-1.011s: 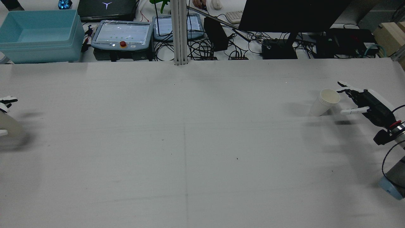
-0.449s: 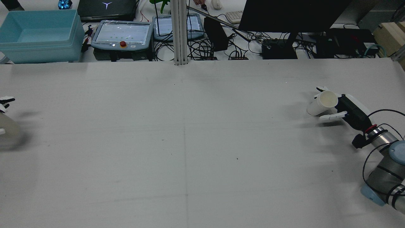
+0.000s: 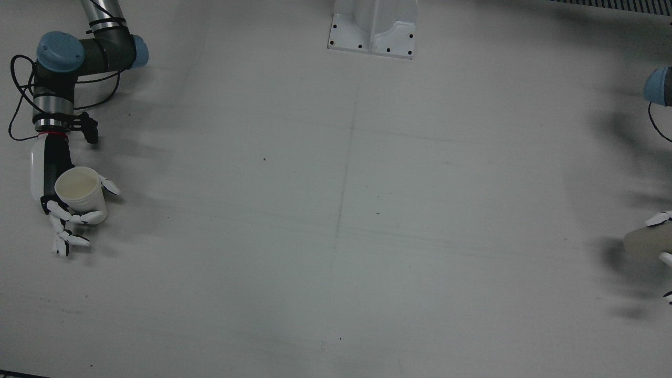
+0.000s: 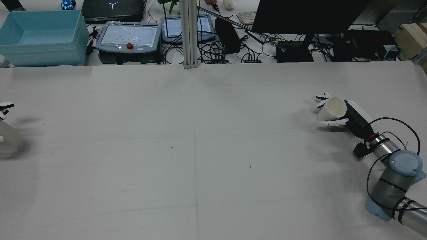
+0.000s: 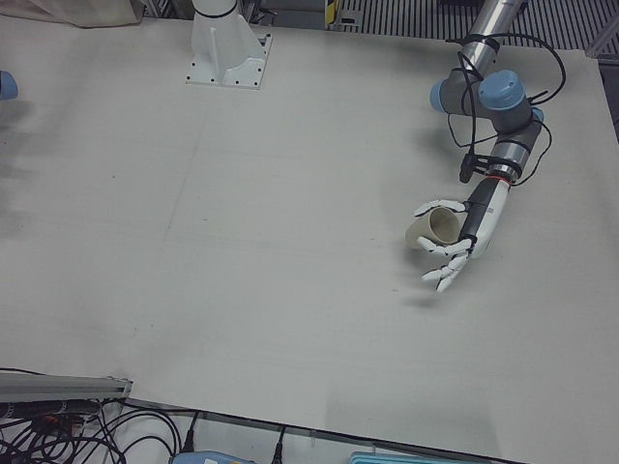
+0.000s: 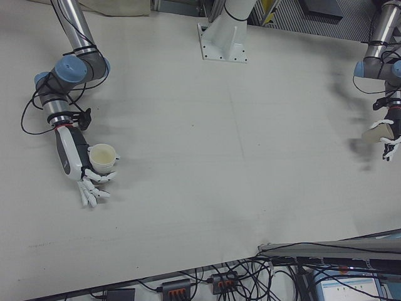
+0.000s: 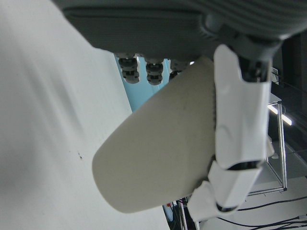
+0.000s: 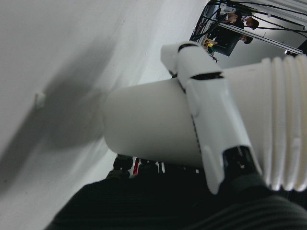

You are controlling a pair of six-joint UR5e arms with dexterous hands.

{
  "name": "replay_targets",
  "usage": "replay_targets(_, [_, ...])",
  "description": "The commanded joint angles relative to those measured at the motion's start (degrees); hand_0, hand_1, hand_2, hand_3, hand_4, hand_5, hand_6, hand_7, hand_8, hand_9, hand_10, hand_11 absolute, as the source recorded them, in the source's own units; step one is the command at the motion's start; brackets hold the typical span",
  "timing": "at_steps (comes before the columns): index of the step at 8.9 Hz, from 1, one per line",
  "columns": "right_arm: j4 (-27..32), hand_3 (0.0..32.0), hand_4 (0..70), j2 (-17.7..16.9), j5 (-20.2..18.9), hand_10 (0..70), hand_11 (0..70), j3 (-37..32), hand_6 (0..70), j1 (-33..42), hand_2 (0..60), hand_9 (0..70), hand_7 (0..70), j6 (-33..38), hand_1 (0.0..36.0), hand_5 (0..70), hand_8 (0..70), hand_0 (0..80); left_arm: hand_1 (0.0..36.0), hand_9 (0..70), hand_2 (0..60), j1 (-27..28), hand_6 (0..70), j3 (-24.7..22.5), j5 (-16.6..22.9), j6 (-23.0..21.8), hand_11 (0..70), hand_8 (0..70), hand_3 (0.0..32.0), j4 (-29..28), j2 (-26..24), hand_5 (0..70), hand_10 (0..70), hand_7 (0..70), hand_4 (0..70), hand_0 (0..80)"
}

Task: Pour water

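Observation:
My right hand [image 4: 347,116] is shut on a white paper cup [image 4: 332,109] at the right side of the table, thumb on one side and fingers on the other, some fingertips reaching past it. The cup [image 3: 79,190] is tilted, its mouth showing; the right hand view shows its wall [image 8: 153,124] under a finger [image 8: 211,110]. My left hand [image 5: 466,237] is shut on a beige cup [image 5: 435,227] lifted off the table at the far left side. That cup [image 7: 158,153] is upright against the fingers [image 7: 240,124]. Only its blurred edge [image 4: 6,135] shows in the rear view.
A white pedestal base [image 3: 373,31] is bolted at the robot's edge of the table. Beyond the far edge stand an aluminium post [image 4: 189,33], a blue tub [image 4: 40,36], teach pendants [image 4: 128,36] and a monitor [image 4: 310,15] among cables.
The right hand, open beside the white cup a second ago, has closed on it and carried it leftward toward the table's middle. The left hand with its cup drifted slightly left.

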Motion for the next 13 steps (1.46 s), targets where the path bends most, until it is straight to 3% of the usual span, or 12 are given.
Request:
replay_targets(1, [-2.45, 0.0, 41.5, -1.64, 0.23, 43.0, 63.1, 7.75, 58.0, 0.33, 60.0, 66.6, 70.0, 1.86, 36.0, 70.0, 50.3, 80.0, 36.0, 8.7, 60.0, -0.01, 20.6, -4.20, 0.73, -0.95, 10.4, 9.1, 0.0, 4.90, 0.04, 70.0, 6.0, 18.7, 70.0, 67.1])
replay_targets(2, [-6.28, 0.0, 42.4, -1.82, 0.23, 41.6, 61.0, 11.79, 56.9, 0.15, 60.0, 63.8, 70.0, 4.83, 36.0, 70.0, 48.6, 80.0, 36.0, 8.7, 60.0, 0.25, 20.9, -9.11, 0.99, -0.60, 10.4, 9.1, 0.0, 10.59, -0.05, 70.0, 6.0, 18.8, 70.0, 69.6])
replay_targets(3, [-14.67, 0.0, 47.0, -1.21, 0.23, 39.2, 57.7, 16.79, 57.2, -0.02, 60.0, 60.6, 69.2, 9.03, 36.0, 70.0, 46.8, 80.0, 36.0, 8.8, 60.0, 0.60, 21.2, -11.68, 2.65, -0.34, 10.3, 9.3, 0.0, 11.95, -0.14, 70.0, 5.8, 18.8, 70.0, 72.8])
replay_targets(4, [-25.02, 0.0, 54.2, 0.01, 0.05, 38.5, 56.7, 23.89, 60.1, 0.24, 60.0, 60.4, 70.0, 12.91, 36.0, 70.0, 47.0, 80.0, 36.0, 8.5, 60.0, 1.56, 22.1, -14.58, 6.49, -0.16, 10.1, 9.4, 0.0, 15.88, -2.05, 70.0, 5.7, 18.5, 70.0, 75.1])
replay_targets(5, [-34.44, 0.0, 63.9, 2.63, -0.47, 38.5, 56.7, 30.66, 64.0, 2.68, 60.0, 59.6, 70.0, 13.47, 36.0, 70.0, 47.1, 80.0, 36.0, 9.0, 60.0, 2.79, 24.2, -16.70, 7.32, -0.07, 10.5, 10.1, 0.0, 17.84, -3.64, 70.0, 5.8, 19.3, 70.0, 79.7])
replay_targets(6, [-41.32, 0.0, 67.2, 4.31, -0.48, 39.5, 58.0, 36.64, 65.8, 3.74, 60.0, 58.9, 70.0, 13.47, 36.0, 70.0, 47.5, 80.0, 36.0, 9.5, 60.0, 5.85, 24.5, -20.98, 7.32, 0.63, 11.5, 10.4, 0.0, 23.77, -5.31, 70.0, 6.5, 19.6, 70.0, 79.7])
replay_targets(8, [-49.09, 0.0, 70.0, 9.05, -0.48, 40.6, 59.7, 41.96, 70.0, 5.86, 60.0, 60.5, 70.0, 13.47, 36.0, 70.0, 49.2, 80.0, 36.0, 9.7, 60.0, 10.16, 24.5, -23.04, 7.32, 3.78, 11.8, 10.4, 0.0, 33.02, -15.29, 70.0, 6.6, 19.9, 70.0, 80.0])
replay_targets(10, [-54.90, 0.0, 70.0, 16.24, -0.39, 39.5, 58.0, 43.12, 70.0, 6.83, 60.0, 61.5, 70.0, 12.34, 36.0, 70.0, 50.0, 80.0, 36.0, 9.6, 60.0, 12.99, 23.5, -24.10, 7.24, 10.96, 12.0, 10.2, 0.0, 45.48, -29.15, 70.0, 6.6, 19.8, 70.0, 80.0])
replay_targets(12, [-56.68, 0.0, 70.0, 24.59, -0.30, 38.5, 56.6, 43.03, 70.0, 7.53, 60.0, 62.1, 70.0, 4.12, 36.0, 70.0, 50.1, 80.0, 36.0, 9.5, 60.0, 13.88, 22.7, -23.92, 7.24, 15.12, 12.3, 10.0, 0.0, 52.46, -36.58, 70.0, 6.8, 19.5, 70.0, 80.0])
replay_targets(13, [-58.42, 0.0, 70.0, 31.24, -0.04, 37.9, 55.9, 42.60, 70.0, 7.62, 60.0, 62.2, 70.0, -3.85, 36.0, 70.0, 50.0, 80.0, 36.0, 9.6, 60.0, 14.05, 22.8, -23.84, 7.24, 16.09, 12.4, 10.0, 0.0, 54.23, -38.44, 70.0, 6.8, 19.5, 70.0, 80.0])
